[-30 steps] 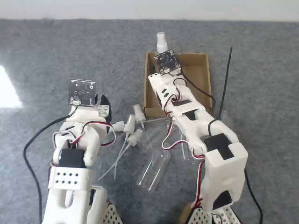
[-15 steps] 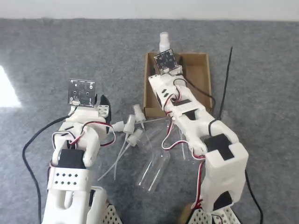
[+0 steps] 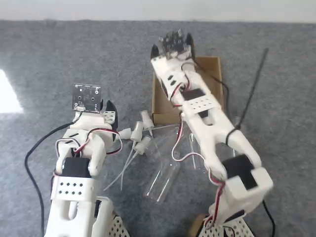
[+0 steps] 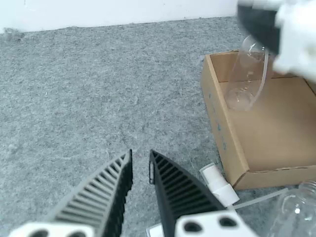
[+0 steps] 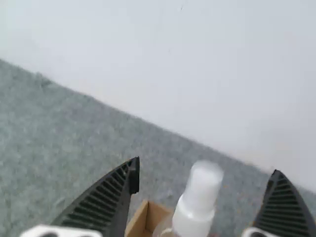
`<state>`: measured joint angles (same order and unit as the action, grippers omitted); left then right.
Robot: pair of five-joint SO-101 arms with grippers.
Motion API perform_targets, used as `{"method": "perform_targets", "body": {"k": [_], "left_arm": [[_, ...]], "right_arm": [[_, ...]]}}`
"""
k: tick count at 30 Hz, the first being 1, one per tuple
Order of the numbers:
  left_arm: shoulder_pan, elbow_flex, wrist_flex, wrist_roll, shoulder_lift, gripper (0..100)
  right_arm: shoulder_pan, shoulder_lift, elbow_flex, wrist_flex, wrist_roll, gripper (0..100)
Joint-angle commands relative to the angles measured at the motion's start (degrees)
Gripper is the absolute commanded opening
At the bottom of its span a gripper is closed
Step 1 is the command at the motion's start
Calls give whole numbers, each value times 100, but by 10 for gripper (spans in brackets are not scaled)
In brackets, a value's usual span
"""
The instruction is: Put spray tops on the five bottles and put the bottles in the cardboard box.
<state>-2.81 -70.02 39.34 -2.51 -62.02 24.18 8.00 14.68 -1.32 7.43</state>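
Lying nearest the arm bases, between the two arms, are clear uncapped bottles on the grey carpet. Just beyond them sit loose spray tops with their dip tubes trailing toward the near side.

Left of the tops, the left gripper hangs low over the carpet. Its jaws are drawn together to a narrow slit with nothing between them.

Farther off, to the right, stands the cardboard box. Over its far-left corner is the right gripper.

Change: a second ago the right gripper pointed down into the box. It has since tipped up and reached toward the far edge, and its jaws now stand spread wide. The capped bottle sits between the jaws, apart from both. Judgement: this bottle has been released at the box, so one of five is nearly delivered. The rest are yet to be capped.

View differences: the right wrist view shows the wide jaw gap and the white spray head. The left wrist view shows the bottle's clear body tilted over the box's far-left corner. Whether its base rests on the box floor cannot be told.
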Motion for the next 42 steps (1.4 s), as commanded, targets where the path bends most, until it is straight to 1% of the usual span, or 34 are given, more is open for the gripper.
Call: {"method": "perform_targets", "body": {"k": [1, 8, 15, 21, 25, 26, 29, 33, 35, 39, 42], "left_arm": [[-9, 198, -176, -62, -18, 47], [-9, 198, -185, -53, -18, 47], [-9, 189, -185, -53, -18, 47], [-9, 189, -185, -53, -18, 47], [-9, 180, -185, -53, -18, 47], [-9, 180, -185, -53, -18, 47], [-9, 180, -185, -53, -18, 47], [-9, 180, -185, -53, -18, 47], [-9, 180, -185, -53, -18, 47], [53, 180, -185, -53, -18, 47], [132, 171, -158, -53, -18, 47]], "right_arm": [[31, -1007, -668, 866, 35, 347], [31, -2440, -862, 3029, 70, 347], [-22, -3960, -853, 5930, 70, 347], [-453, -5007, -844, 7679, 97, 350], [-1156, -5604, -835, 8716, 448, 351], [-1385, -5701, -756, 8866, 598, 349], [-2035, -5807, -158, 8892, 1160, 348], [-2756, -5543, 914, 8637, 1380, 348], [-2914, -5262, 1389, 8409, 1327, 348], [-2923, -4532, 2119, 7802, 1292, 348], [-2949, -3934, 2356, 7222, 1002, 348]]}}
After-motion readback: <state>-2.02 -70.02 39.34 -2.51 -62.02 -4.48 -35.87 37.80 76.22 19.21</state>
